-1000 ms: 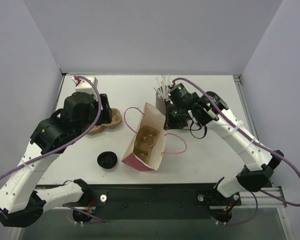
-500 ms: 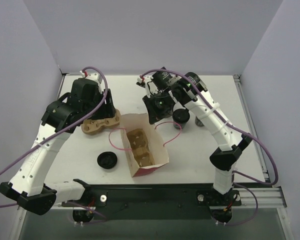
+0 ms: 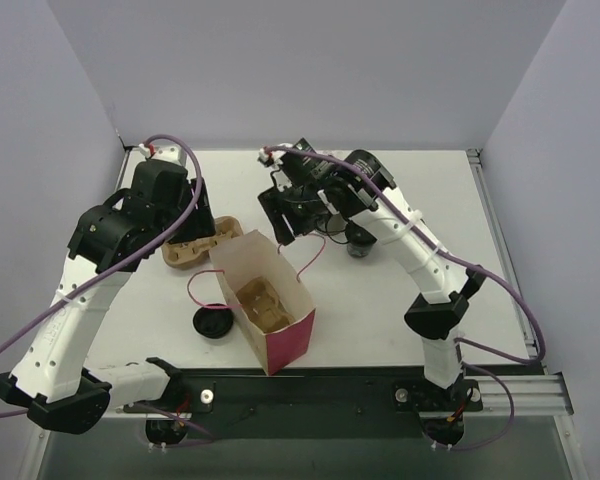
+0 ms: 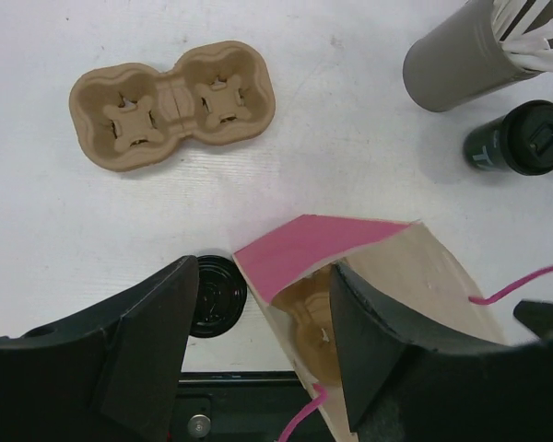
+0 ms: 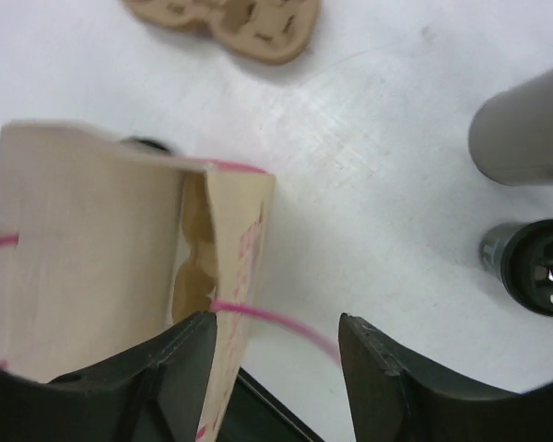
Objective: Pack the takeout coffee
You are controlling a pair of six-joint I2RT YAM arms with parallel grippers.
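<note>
Top external view: a bag [image 3: 285, 345] is seen standing open on the table [image 3: 380, 320], with a carrier [image 3: 258, 300] lodged inside; the coffee [image 4: 521, 138] is stood upright beside the straw holder [image 4: 456, 51], apart from the bag and ungripped; the left gripper [image 4: 263, 359] is spread wide to the left of the bag's mouth, nothing held; the right gripper [image 5: 276, 378] is likewise spread, a pink handle [image 5: 276, 324] seen across its gap; a second carrier [image 4: 170, 106] and a lid [image 4: 217, 295] are laid nearby.

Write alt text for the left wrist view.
The left gripper hangs open to the left of an open pink paper bag with a cardboard carrier inside. On the white table around it: an empty two-cup carrier, a black lid, a grey straw holder and the dark takeout coffee.
</note>
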